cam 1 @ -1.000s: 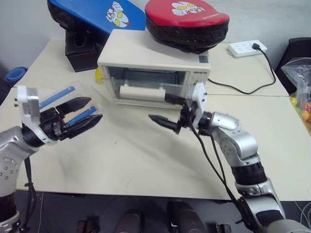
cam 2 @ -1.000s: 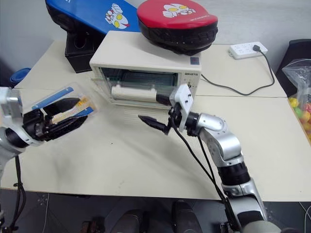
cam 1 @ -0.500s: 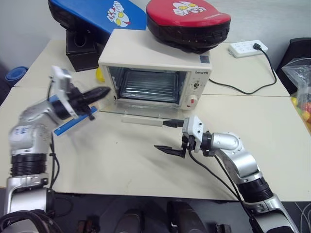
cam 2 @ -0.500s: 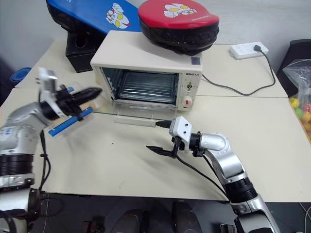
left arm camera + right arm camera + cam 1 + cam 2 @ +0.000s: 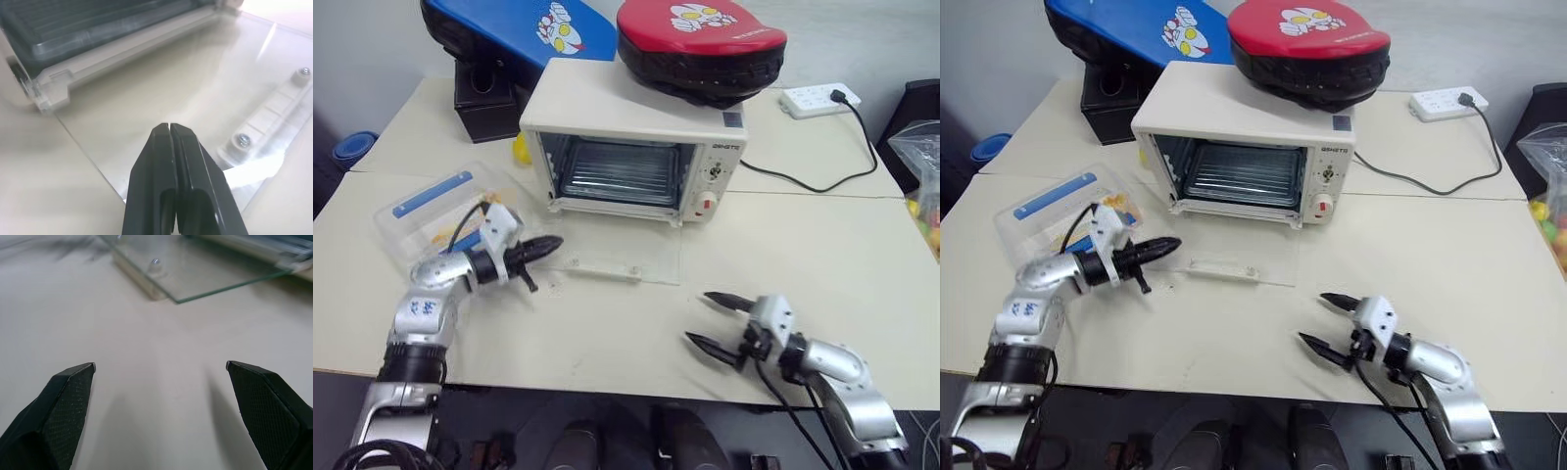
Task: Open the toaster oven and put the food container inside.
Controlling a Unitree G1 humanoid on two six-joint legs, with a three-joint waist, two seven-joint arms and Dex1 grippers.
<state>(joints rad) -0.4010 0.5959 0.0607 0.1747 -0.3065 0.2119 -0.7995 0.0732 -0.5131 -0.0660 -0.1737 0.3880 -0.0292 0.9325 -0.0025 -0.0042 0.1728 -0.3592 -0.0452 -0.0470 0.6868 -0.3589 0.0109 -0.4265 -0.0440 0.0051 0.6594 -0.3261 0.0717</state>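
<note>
Since a sec ago: oven [image 5: 631,137] door's gone from shut to flat down on the table [image 5: 607,323], and the box [image 5: 440,211] has left your L end effector, now sitting on the table to the oven's left, just behind the L arm. Both arms have dropped low.

L end effector [image 5: 548,245] – tips pinched tight together, nothing in them, pointing at the near-left corner of the glass door [image 5: 622,259]. R end effector [image 5: 710,321] – spread wide, empty, hovering low over bare table, near edge, well clear of the door.

Door's open, cavity's free, rack visible inside. So the box is what's left.

Handling, my read: clear plastic box, looks light, walls prob. stiff enough but thin – they'll flex if you squeeze hard. Smooth plastic = slippery against the black fingers. Food inside is loose-looking, yellow-orange, so keep it level or it'll slide to one end. Blue clip strip on the lid [image 5: 431,194] looks like the firmest bit.

Where to grab: go across the short width, fingers on the two long sides, near the middle so it doesn't tip. Avoid pinching a corner. You'll need L opened up first. Mind the glass door on the way in – it's lying right in the path, looks fragile.
</note>
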